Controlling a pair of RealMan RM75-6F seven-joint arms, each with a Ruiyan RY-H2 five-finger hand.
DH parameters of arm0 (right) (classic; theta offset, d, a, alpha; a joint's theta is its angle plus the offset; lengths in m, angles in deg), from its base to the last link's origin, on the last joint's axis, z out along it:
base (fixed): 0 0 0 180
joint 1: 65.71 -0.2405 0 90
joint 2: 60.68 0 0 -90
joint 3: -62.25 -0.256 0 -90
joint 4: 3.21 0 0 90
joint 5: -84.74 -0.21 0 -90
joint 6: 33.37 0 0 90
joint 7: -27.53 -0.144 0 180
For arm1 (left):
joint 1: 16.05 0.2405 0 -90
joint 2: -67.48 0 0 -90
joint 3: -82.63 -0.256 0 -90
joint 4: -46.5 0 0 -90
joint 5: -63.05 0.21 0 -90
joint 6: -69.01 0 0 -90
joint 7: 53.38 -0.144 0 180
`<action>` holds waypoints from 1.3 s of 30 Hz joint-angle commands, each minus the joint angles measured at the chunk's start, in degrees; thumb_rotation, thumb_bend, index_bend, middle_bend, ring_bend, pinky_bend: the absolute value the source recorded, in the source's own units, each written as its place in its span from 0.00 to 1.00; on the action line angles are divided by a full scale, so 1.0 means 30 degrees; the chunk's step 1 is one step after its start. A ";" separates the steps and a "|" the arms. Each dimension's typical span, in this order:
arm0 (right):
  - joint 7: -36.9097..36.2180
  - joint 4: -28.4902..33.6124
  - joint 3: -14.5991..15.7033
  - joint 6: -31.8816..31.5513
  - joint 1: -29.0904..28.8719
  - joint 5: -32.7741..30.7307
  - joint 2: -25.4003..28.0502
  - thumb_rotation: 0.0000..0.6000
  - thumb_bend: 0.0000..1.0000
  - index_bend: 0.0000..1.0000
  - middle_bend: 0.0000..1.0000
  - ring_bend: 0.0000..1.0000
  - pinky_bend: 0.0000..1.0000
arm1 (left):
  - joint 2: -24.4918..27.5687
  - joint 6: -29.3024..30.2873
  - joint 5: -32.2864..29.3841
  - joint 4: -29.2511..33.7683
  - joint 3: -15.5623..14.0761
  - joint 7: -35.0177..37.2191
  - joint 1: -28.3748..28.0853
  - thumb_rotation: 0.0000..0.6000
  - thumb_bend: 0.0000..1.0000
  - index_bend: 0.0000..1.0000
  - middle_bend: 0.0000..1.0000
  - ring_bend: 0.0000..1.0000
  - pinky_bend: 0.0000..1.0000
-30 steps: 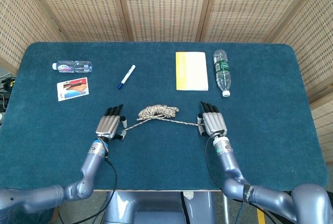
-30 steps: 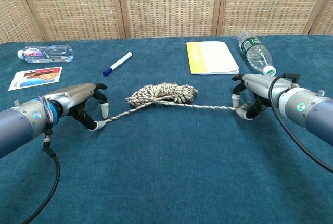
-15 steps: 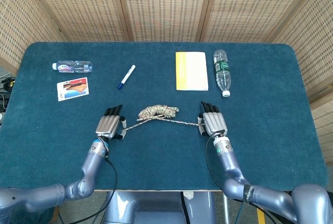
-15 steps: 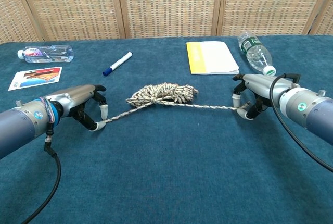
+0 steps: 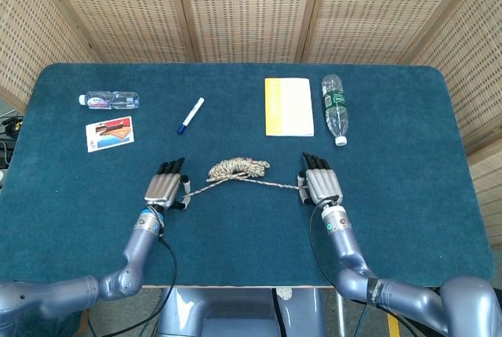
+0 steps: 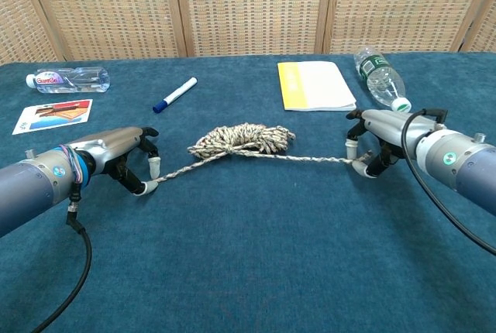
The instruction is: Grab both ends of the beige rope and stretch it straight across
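Blue felt table, woven screens behind, and I'm pinching the beige rope [image 6: 240, 141] at both ends.

My left hand [image 5: 165, 186] is gripping one rope end down at the tabletop, fingertips [image 6: 148, 186] closing on it, while my right hand [image 5: 320, 184] is holding the other end the same way. Between them the rope is running partly straight, but a loose coil is sitting bunched in the middle, nearer my left hand, lying on the table [image 5: 408, 196]. Far side: a yellow notebook [image 5: 288, 106] is lying just beside a green-labelled water bottle [image 5: 334, 109]; a blue-capped marker [image 5: 190, 114] is resting well left of them, and a second bottle [image 5: 109, 100] is lying near a picture card [image 5: 110, 133].
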 commanded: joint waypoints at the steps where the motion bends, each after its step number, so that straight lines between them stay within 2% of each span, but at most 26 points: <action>1: -0.0001 0.0010 0.0001 -0.0010 0.0007 0.0004 0.0020 1.00 0.47 0.64 0.00 0.00 0.09 | 0.0005 0.0035 0.0002 0.0010 -0.0034 -0.0060 -0.0016 1.00 0.39 0.60 0.00 0.00 0.00; 11: 0.0004 0.0015 0.0050 -0.0027 0.0031 0.0025 0.0031 1.00 0.47 0.64 0.00 0.00 0.09 | -0.0204 0.0207 -0.0286 -0.0195 -0.0063 -0.0578 -0.0196 1.00 0.40 0.62 0.00 0.00 0.00; 15: -0.0021 0.0001 0.0044 -0.0012 0.0036 0.0018 0.0037 1.00 0.47 0.64 0.00 0.00 0.09 | -0.0257 0.0435 -0.0376 -0.0289 -0.0101 -0.0962 -0.0267 1.00 0.49 0.62 0.00 0.00 0.00; 26: 0.0001 0.0041 0.0060 -0.0050 0.0042 0.0036 0.0008 1.00 0.47 0.64 0.00 0.00 0.09 | 0.0178 0.0665 -0.0607 0.0594 0.0049 -0.1287 -0.0331 1.00 0.57 0.67 0.00 0.00 0.00; 39: 0.0005 0.0029 0.0019 -0.0043 0.0036 0.0001 0.0058 1.00 0.47 0.65 0.00 0.00 0.09 | 0.0802 0.1270 -0.0469 0.1015 0.0022 -0.1728 -0.0359 1.00 0.60 0.71 0.00 0.00 0.00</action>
